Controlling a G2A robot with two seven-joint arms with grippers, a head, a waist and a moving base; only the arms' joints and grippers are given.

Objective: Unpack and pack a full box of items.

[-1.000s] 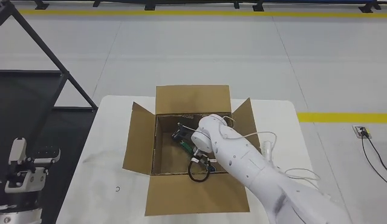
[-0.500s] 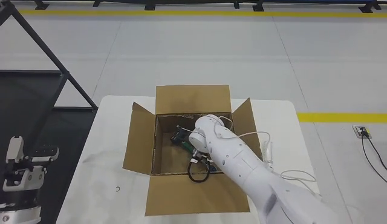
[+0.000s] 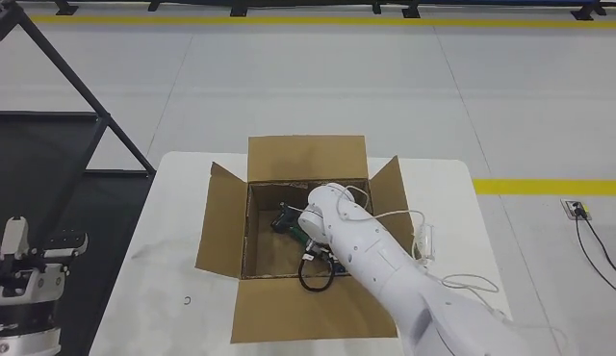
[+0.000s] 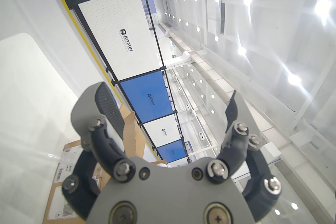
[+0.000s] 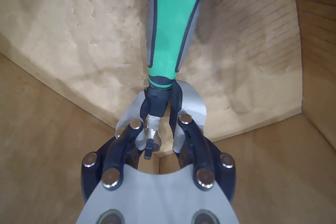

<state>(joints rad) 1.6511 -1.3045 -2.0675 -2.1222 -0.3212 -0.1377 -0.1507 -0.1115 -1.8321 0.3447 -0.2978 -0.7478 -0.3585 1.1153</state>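
Box (image 3: 306, 156) open on table (image 3: 173, 260), centre of top view. Right gripper (image 5: 161, 109) down inside it, closing on dark end of green-handled tool (image 5: 170, 25). Left gripper (image 4: 169, 100) spread wide, empty.

arm (image 3: 385, 260): we see a glossy white shell with a thin pale cable (image 3: 420, 233) looped alongside
left gripper (image 4: 168, 101): grey fingers, black ribbed pads (image 4: 109, 105), black links (image 4: 105, 146) behind the jaws
right gripper (image 5: 160, 110): black links, domed silver screws (image 5: 134, 124) at the jaw roots
wrist plate (image 5: 157, 196): flat grey, two large screws behind the jaws
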